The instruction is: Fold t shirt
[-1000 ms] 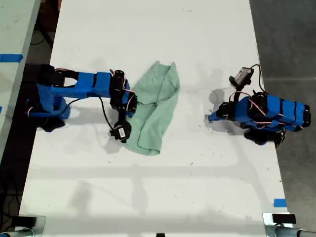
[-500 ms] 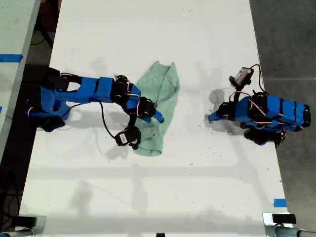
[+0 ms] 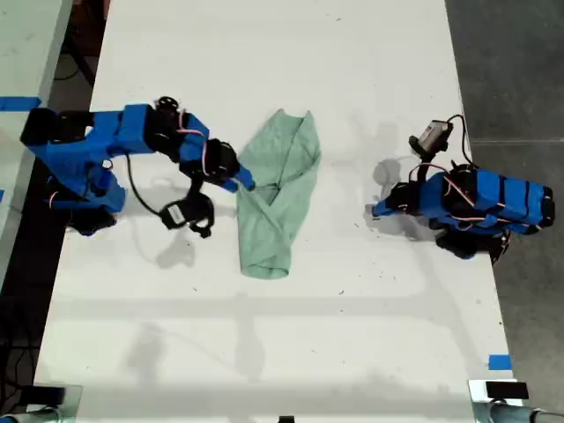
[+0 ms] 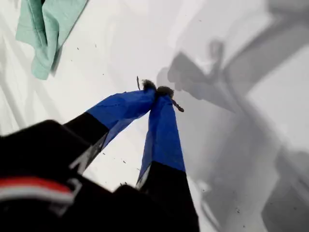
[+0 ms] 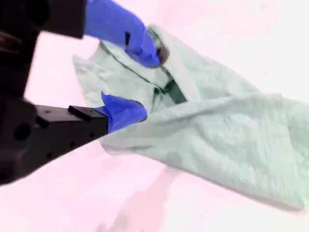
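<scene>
While my second claw [image 5: 142,84] gapes, the t shirt [image 5: 217,130] lies beneath.

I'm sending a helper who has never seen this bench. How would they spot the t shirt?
Look at the long white table between the two blue arms. The t shirt lies mid-table, at my second hand. It is the only soft, wrinkled, pale mint-green thing there.

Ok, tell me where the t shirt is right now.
The t shirt lies near the table's middle in the exterior view, between both arms, with my second gripper at its exterior-view-left edge.
</scene>
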Robot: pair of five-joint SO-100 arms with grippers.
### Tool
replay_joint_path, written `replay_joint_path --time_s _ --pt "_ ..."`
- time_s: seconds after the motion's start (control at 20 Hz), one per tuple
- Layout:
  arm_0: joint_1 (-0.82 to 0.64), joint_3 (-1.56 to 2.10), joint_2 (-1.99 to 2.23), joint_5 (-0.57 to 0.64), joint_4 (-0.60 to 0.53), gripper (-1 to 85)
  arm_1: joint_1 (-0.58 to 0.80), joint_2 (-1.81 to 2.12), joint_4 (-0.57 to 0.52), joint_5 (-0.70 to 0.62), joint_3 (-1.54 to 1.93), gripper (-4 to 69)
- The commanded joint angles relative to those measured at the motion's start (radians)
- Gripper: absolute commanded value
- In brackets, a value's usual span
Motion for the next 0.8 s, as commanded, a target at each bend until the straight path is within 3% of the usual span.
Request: replay_joint_path --time_s 0.0,0.15,0.3,0.75 --pt "-0.137 0.69 0.911 0.156 -0.287 0.0 0.0 0.012 -0.002 -0.009 0.032 0.8" --pt "-0.204 1.324 1.674 0.206 -0.333 0.0 0.003 0.012 -0.002 -0.006 0.032 0.8" --pt "-0.11 1.621 1.717 0.238 -0.503 0.0 0.002 0.012 -0.002 0.002 0.034 0.8" --pt "-0.153 1.684 1.721 0.238 -0.42 0.0 0.002 0.012 -0.002 0.008 0.035 0.8"
